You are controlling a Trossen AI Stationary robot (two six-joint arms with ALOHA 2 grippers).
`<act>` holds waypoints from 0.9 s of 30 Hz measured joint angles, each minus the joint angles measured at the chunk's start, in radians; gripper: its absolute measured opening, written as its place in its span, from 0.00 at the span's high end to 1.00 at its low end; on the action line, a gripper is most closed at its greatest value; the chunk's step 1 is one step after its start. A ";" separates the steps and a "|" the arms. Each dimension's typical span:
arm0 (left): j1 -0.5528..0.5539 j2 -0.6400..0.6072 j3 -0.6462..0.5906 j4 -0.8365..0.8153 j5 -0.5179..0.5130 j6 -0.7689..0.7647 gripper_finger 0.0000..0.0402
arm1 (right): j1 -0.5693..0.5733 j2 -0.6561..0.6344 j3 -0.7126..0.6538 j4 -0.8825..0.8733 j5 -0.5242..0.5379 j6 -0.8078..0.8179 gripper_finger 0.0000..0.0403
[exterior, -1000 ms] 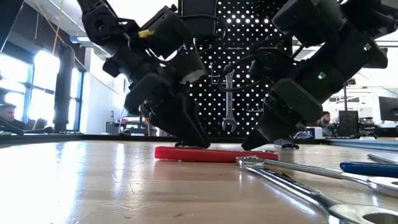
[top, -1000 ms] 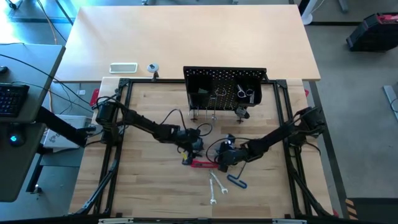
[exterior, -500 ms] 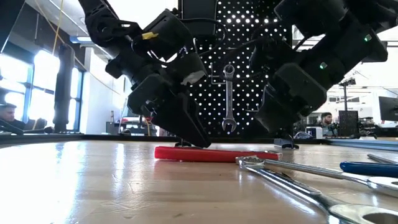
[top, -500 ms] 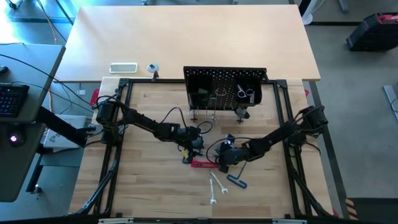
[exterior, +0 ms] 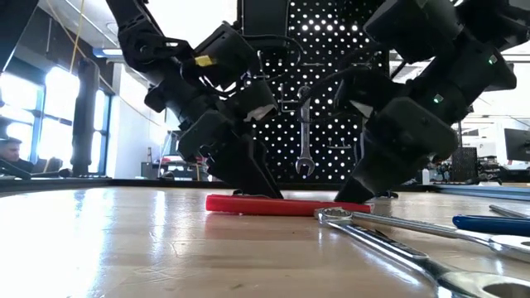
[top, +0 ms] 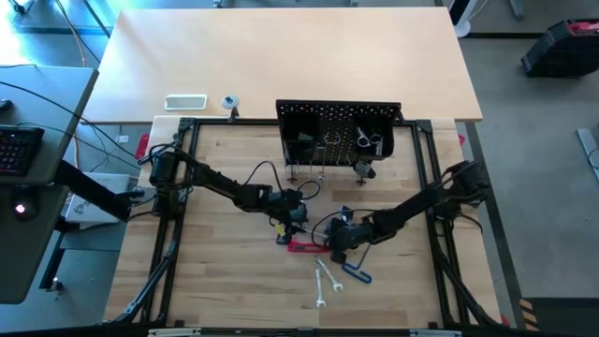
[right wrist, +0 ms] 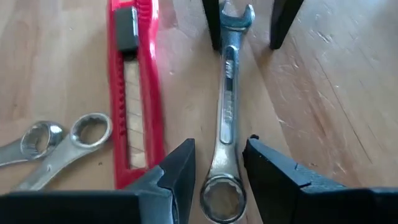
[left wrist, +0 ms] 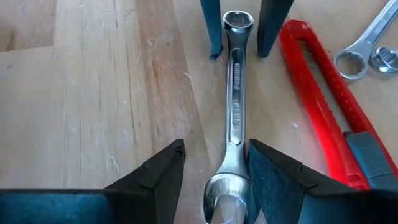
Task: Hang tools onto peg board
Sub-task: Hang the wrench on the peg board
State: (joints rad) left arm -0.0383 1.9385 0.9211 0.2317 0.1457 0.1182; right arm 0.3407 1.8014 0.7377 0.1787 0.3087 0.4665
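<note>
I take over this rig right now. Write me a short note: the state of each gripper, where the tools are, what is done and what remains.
Left gripper: jaws open, astride the open end of a silver wrench lying flat on the table.
Right gripper: jaws open, astride the same wrench's ring end.
Red utility knife lies beside this wrench. Two more wrenches and a blue-ended key lie nearer the front.
Done: one wrench and some small pieces hang on the peg board.
Left: hang the tools on the table.
</note>
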 joint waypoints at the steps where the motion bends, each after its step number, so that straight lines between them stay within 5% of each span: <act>1: 0.000 0.000 0.000 0.000 0.001 -0.001 0.58 | -0.002 0.009 0.002 0.005 0.001 0.006 0.67; 5: 0.000 0.000 0.000 0.002 -0.001 -0.001 0.58 | -0.001 0.035 0.003 0.013 0.013 0.008 0.73; 11: 0.000 0.000 0.000 -0.002 0.006 0.010 0.58 | 0.000 0.040 0.006 0.042 0.066 -0.026 0.95; 23: 0.009 0.000 0.000 -0.002 0.006 0.018 0.58 | 0.009 0.043 0.029 0.060 0.094 -0.109 0.99; 27: 0.012 0.000 0.000 -0.012 0.002 0.045 0.66 | 0.008 0.044 0.055 0.020 0.090 -0.126 1.00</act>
State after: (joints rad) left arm -0.0265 1.9388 0.9211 0.2200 0.1477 0.1632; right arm 0.3491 1.8450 0.7925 0.1982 0.3991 0.3402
